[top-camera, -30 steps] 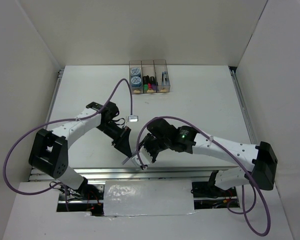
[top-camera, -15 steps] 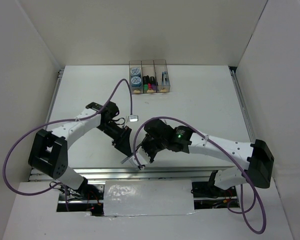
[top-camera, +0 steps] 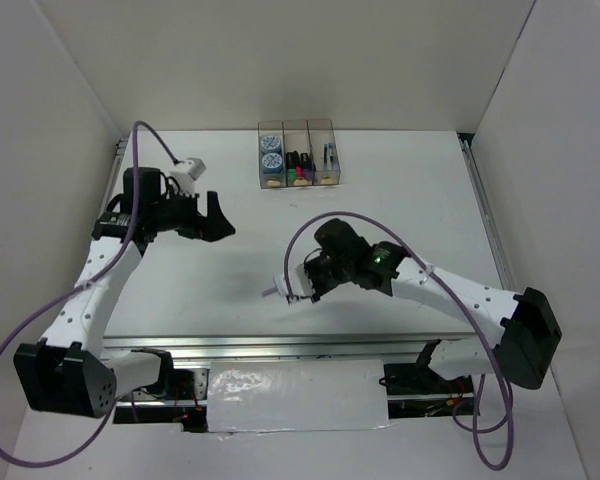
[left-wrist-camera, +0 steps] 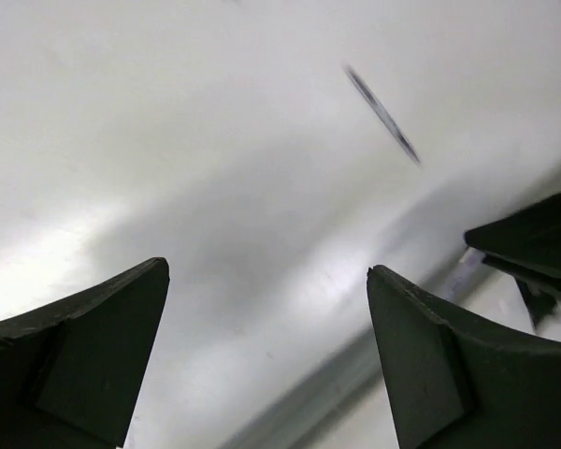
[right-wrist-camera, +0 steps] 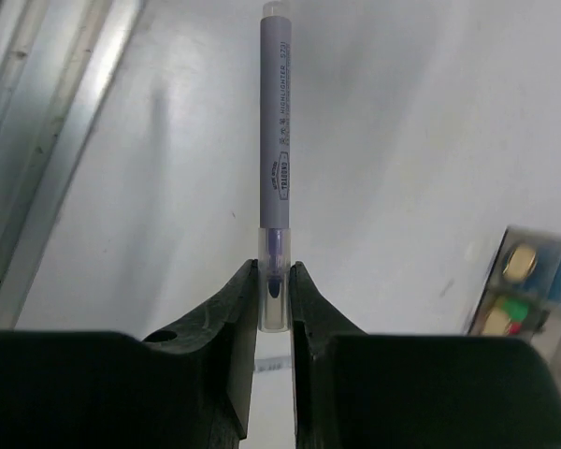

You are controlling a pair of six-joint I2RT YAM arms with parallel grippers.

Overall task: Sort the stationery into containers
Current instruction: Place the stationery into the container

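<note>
My right gripper (top-camera: pixel 300 286) is shut on the clear-capped end of a thin blue-grey pen (right-wrist-camera: pixel 277 140), and the barrel sticks straight out past the fingertips. In the top view the pen (top-camera: pixel 275 292) points left above the table's middle. My left gripper (top-camera: pixel 221 218) hangs open over the left part of the table, with nothing between its fingers (left-wrist-camera: pixel 93 327). The containers (top-camera: pixel 295 178) stand in a row at the far edge. Two tape rolls (top-camera: pixel 271 152) lie in the left box, highlighters (top-camera: pixel 298 166) in the middle one, and a pen (top-camera: pixel 328 155) in the right one.
White walls close the table in on the left, right and back. A metal rail (top-camera: pixel 230 345) runs along the near edge. The containers (right-wrist-camera: pixel 533 290) show blurred at the right of the right wrist view. A thin dark streak (left-wrist-camera: pixel 383 114) crosses the left wrist view.
My left gripper opened and swung away from the near middle to the far left. The right gripper closed on the pen and carried it away from the near rail.
</note>
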